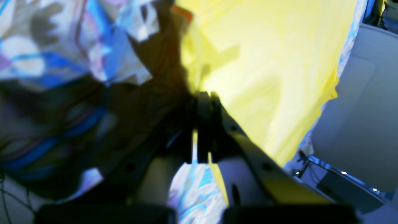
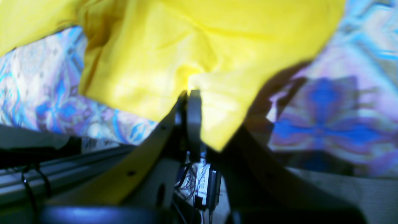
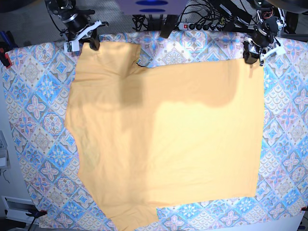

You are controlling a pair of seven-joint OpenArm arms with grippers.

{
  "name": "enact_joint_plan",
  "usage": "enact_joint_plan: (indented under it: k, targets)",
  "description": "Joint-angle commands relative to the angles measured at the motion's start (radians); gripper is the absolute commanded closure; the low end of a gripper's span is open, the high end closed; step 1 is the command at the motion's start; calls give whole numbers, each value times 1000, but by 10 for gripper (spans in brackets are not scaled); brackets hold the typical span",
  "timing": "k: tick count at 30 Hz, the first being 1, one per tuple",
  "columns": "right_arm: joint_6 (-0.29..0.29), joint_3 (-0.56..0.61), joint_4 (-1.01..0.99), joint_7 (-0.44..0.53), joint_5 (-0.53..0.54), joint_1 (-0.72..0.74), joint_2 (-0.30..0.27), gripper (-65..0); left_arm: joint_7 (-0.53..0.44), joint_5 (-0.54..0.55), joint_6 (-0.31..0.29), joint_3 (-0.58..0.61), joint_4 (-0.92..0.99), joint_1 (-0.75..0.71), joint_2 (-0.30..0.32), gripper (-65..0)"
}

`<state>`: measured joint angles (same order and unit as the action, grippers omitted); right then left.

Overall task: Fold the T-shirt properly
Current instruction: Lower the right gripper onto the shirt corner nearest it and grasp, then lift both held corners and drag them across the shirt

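Note:
The yellow-orange T-shirt (image 3: 168,134) lies spread flat over most of the table, its plain face up; no lettering shows. At the far right corner of the cloth, my left gripper (image 3: 251,57) is shut on the shirt's edge. In the left wrist view its fingers (image 1: 203,99) pinch the yellow fabric (image 1: 264,62). My right gripper (image 3: 92,44) is at the far left corner, shut on the shirt there. The right wrist view shows its fingertips (image 2: 194,96) closed on a bunched fold of the shirt (image 2: 186,40).
The blue-and-pink tiled tablecloth (image 3: 38,96) covers the table around the shirt. Cables and a power strip (image 3: 207,24) run along the far edge. A red clamp (image 3: 5,60) holds the cloth at the left edge. A pale grey surface (image 1: 367,109) lies beyond the table edge.

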<state>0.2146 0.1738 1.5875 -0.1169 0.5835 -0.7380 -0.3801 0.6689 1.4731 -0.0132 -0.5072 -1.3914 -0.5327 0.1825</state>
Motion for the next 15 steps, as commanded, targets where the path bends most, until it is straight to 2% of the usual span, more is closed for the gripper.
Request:
enact_joint_plan:
  k: [1, 3, 10, 13, 15]
  targets:
    - [10, -24, 24, 19, 3, -22, -7, 0, 1, 10, -32, -5, -15, -11, 15, 0]
    - [12, -49, 32, 19, 3, -35, -7, 0, 1, 10, -57, -6, -15, -30, 16, 0]
    - [12, -78, 34, 24, 2, -82, -7, 0, 1, 10, -63, -6, -16, -88, 16, 0]
    - [12, -78, 38, 26, 2, -102, -7, 0, 45, 10, -67, -9, -16, -105, 16, 0]
    - [12, -95, 38, 26, 0, -121, -7, 0, 79, 10, -92, -12, -16, -117, 16, 0]
